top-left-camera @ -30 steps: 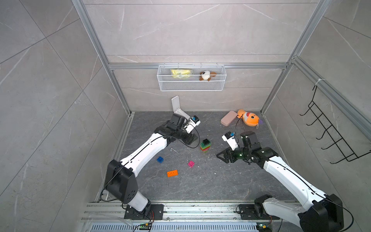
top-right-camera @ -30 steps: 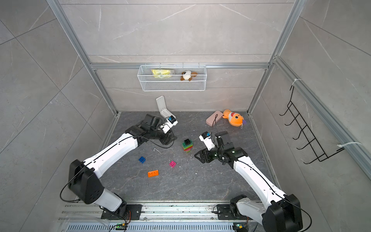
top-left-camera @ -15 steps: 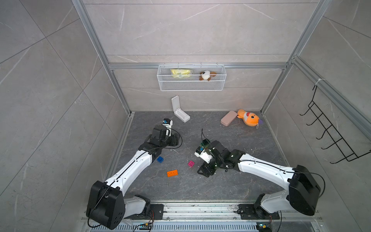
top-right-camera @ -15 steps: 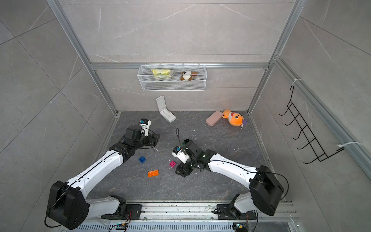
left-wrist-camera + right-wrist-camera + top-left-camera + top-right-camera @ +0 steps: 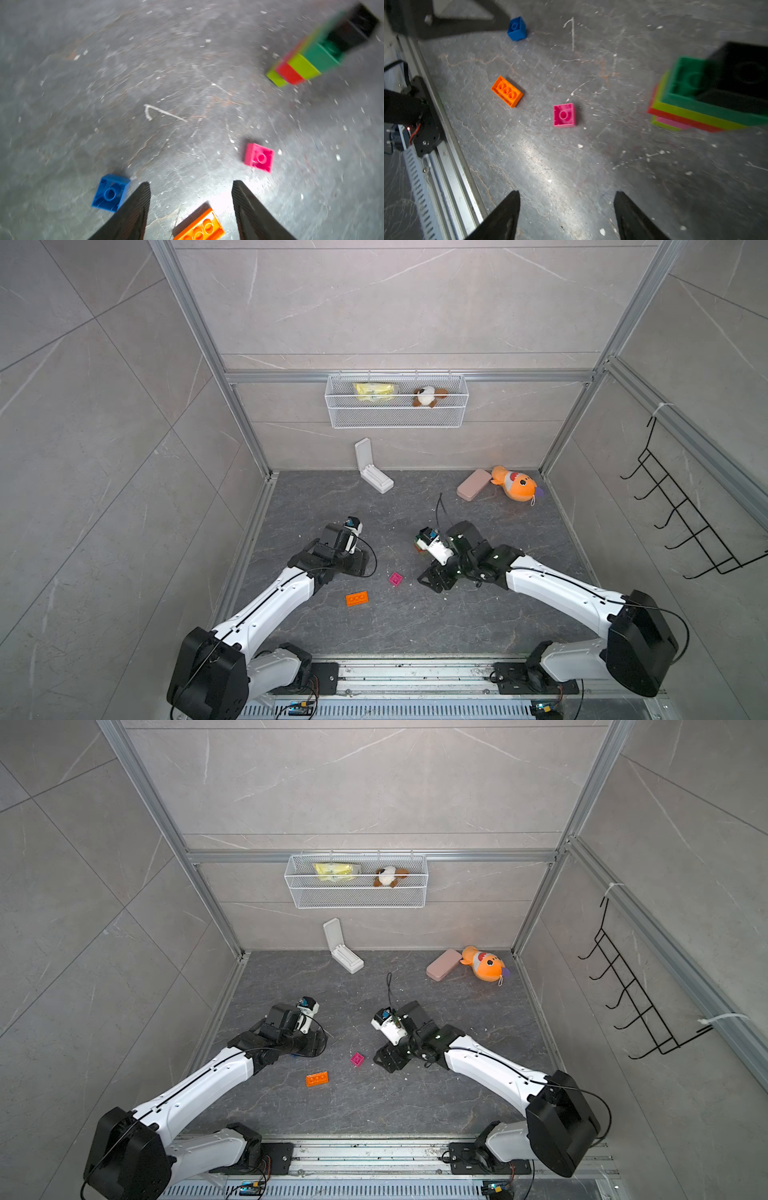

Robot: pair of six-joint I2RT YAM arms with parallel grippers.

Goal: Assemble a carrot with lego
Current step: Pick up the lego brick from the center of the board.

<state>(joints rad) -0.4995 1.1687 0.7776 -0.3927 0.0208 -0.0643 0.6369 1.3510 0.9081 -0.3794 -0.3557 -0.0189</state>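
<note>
The carrot (image 5: 691, 104) is a stepped stack of lime, pink, red, lime and green bricks with a black brick on top, standing on the grey floor; it is also blurred in the left wrist view (image 5: 311, 60). Loose lego lies near it: an orange oblong brick (image 5: 356, 598) (image 5: 199, 226), a pink square brick (image 5: 395, 578) (image 5: 564, 115) and a blue square brick (image 5: 111, 193) (image 5: 517, 29). My left gripper (image 5: 358, 565) (image 5: 190, 182) is open well above the floor, the orange brick showing between its fingers. My right gripper (image 5: 433, 578) (image 5: 566, 192) is open and empty, right of the pink brick.
A white hinged case (image 5: 374, 472) stands at the back wall. A pink oblong case (image 5: 473, 484) and an orange plush fish (image 5: 515, 485) lie at the back right. A wire basket (image 5: 397, 406) hangs on the back wall. The metal rail (image 5: 452, 158) runs along the front.
My left arm has swung from the white case at the back down to the loose bricks. My right arm has come from the right side in toward the pink brick.
</note>
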